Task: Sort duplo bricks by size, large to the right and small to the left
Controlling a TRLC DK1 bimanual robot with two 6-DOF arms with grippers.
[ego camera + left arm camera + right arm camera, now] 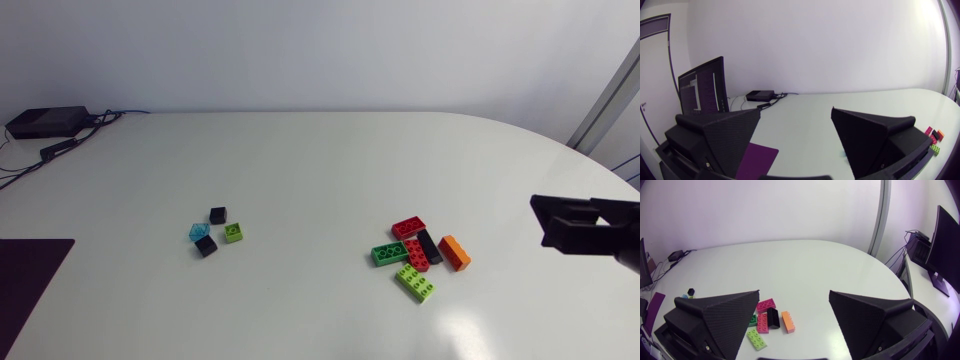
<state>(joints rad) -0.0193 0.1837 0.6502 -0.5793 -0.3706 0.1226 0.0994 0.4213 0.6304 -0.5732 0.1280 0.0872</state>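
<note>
Risk at this stage is judged to lie in disturbing groups that already appear sorted. The small bricks (234,232) are gathered on the left part of the table (320,170), and the large bricks (417,254) on the right part, well apart from them. If either arm were lowered into a cluster, neighbouring bricks could be knocked aside, because the large bricks lie touching or just beside one another. A brick pushed toward the opposite group would undo the sorting.

The left gripper (796,112) is seen with its fingers spread wide and nothing between them. The right gripper (794,294) is likewise spread and empty, with the large bricks ahead of it.

Quantities counted:
- Small bricks, four: two black, one blue, one lime green.
- Large bricks, six: two red, one green, one black, one orange, one lime green.
</note>
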